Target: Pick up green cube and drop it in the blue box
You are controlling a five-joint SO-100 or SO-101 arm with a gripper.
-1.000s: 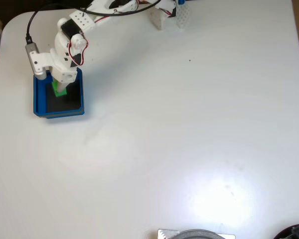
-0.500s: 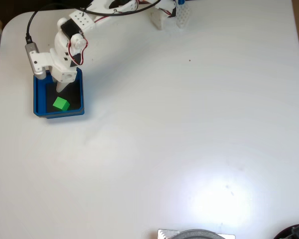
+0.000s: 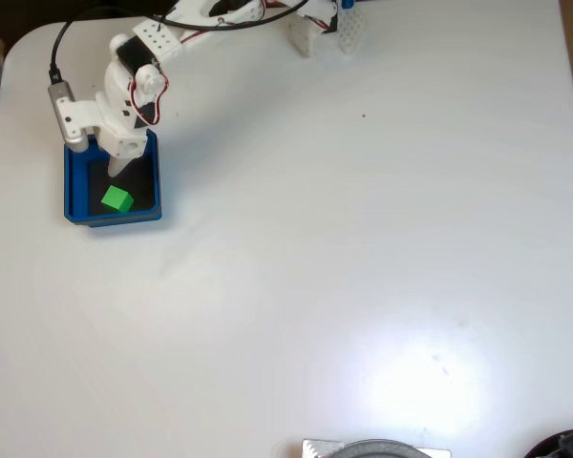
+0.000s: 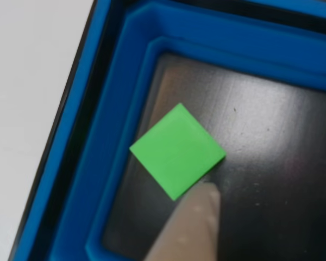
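The green cube [image 3: 117,199] lies flat on the dark floor of the blue box [image 3: 74,187], near its wall, and nothing holds it. The gripper [image 3: 116,168] hangs over the box; whether its fingers are spread cannot be told. One fingertip [image 4: 193,223] sits just beside the cube. Risk: a careless withdrawal could nudge the cube or catch the box wall and shift the box.

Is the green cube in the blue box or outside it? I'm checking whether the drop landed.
In. The green cube lies on the dark floor of the blue box, inside its walls.
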